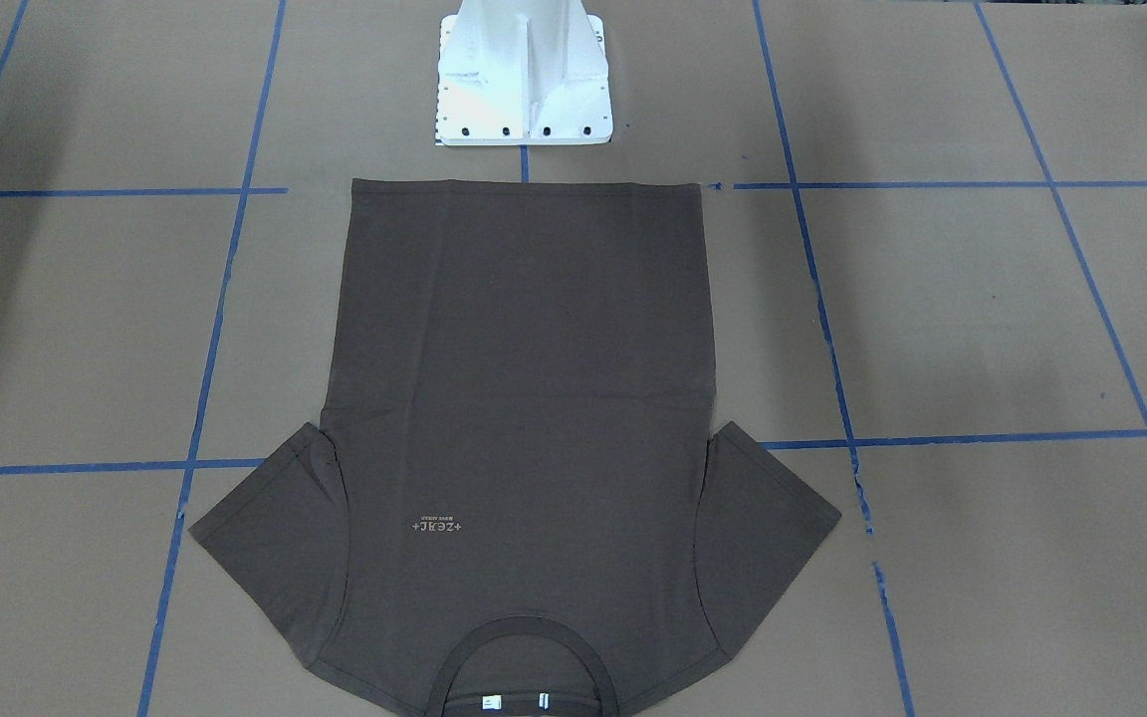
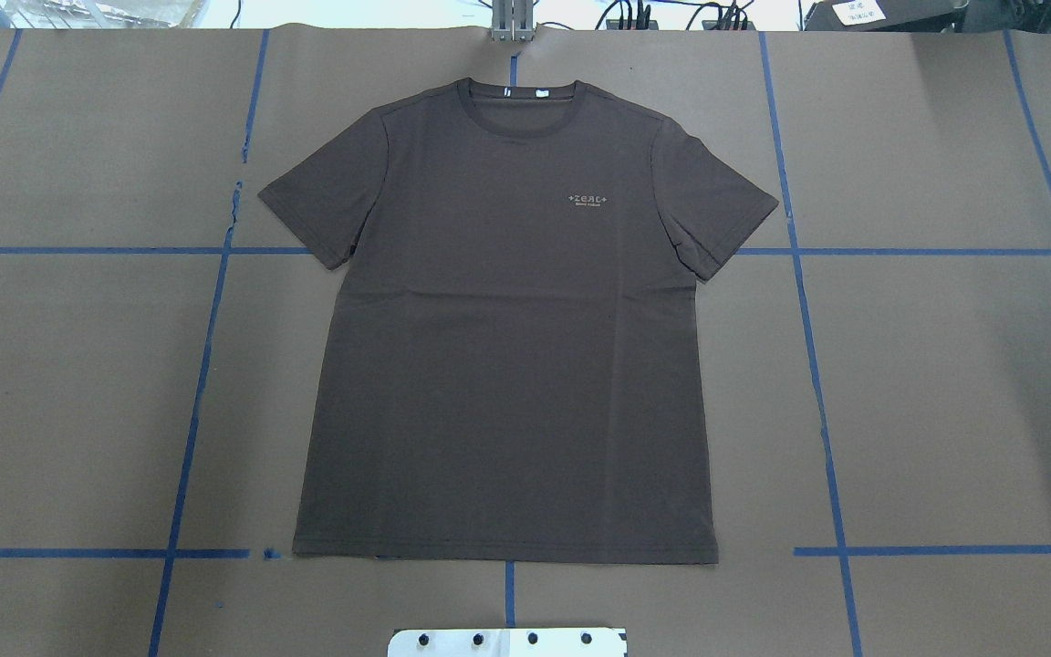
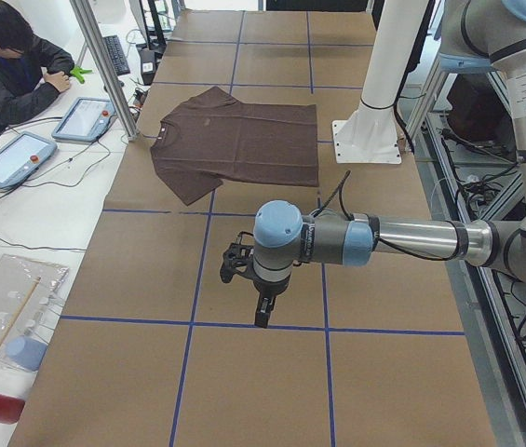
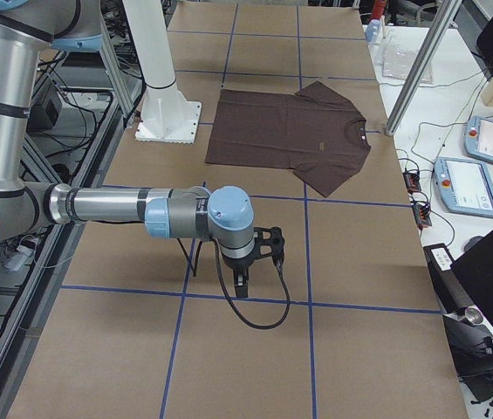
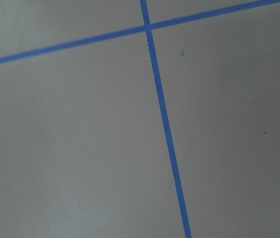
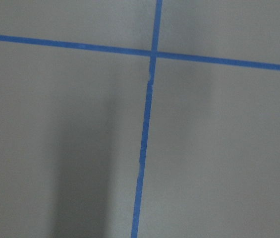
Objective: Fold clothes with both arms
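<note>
1. The T-shirt (image 2: pixel 507 365) lies flat, logo up, mid-table (image 2: pixel 945 383), with its hem near the white base (image 1: pixel 522 75).
2. Taped brown paper spreads wide beyond both sleeves.
3. The left gripper (image 3: pixel 263 315) and the right gripper (image 4: pixel 241 286) hang over opposite table ends, well apart from the shirt. I cannot tell whether their fingers are apart or together.

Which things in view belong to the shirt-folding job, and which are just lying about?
Belong to the job:
dark brown T-shirt, spread flat and not yet folded
left arm
right arm
Both arms are out to the sides, clear of the shirt.

Just lying about:
white base
teach pendants
seated person
blue tape grid
</note>
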Robot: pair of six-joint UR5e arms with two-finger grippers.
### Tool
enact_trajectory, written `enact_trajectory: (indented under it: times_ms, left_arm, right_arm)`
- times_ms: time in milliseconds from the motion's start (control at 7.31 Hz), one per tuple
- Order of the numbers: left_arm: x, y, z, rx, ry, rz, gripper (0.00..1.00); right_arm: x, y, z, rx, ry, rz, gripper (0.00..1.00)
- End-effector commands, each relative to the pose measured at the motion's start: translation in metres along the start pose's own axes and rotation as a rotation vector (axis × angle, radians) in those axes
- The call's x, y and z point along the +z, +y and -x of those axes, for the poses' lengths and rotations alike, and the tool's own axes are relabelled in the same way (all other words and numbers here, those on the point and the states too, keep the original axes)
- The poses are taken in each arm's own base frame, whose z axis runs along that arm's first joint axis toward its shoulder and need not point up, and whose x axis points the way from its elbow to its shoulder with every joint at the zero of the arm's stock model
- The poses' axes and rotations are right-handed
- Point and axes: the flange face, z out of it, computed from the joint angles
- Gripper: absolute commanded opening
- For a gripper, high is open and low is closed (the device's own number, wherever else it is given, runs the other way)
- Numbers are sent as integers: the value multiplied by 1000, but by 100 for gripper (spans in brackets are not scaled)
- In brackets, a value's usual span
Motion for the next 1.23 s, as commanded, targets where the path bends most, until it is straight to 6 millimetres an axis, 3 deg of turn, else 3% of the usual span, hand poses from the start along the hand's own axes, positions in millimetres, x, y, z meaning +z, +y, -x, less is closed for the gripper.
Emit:
enact_trajectory:
  times_ms: [0, 137, 410, 547, 684, 821, 958, 1095]
  left_arm:
    - [-26, -37, -18, 181, -39, -208, 100]
    - [-53, -87, -32, 316, -72, -366, 100]
    - [-35, -96, -16, 341, -65, -389, 100]
    - [-39, -98, -19, 352, -64, -406, 100]
    - [-41, -99, -22, 358, -64, -410, 100]
    - [-42, -98, -25, 365, -30, -413, 100]
    - [-42, -97, -27, 369, -18, -413, 100]
    - [-43, -97, -27, 375, -19, -417, 100]
  right_arm:
    - [-25, -43, 23, -163, 5, -162, 100]
    - [-23, -62, 20, -181, -1, -181, 100]
    - [-16, -68, 16, -186, -16, -178, 100]
    - [-17, -70, 22, -196, -60, -179, 100]
    - [-19, -90, 47, -233, -93, -184, 100]
    - [4, -105, 84, -184, -128, -133, 100]
    - [13, -141, 140, -155, -160, -115, 100]
    - [19, -163, 185, -96, -177, -104, 100]
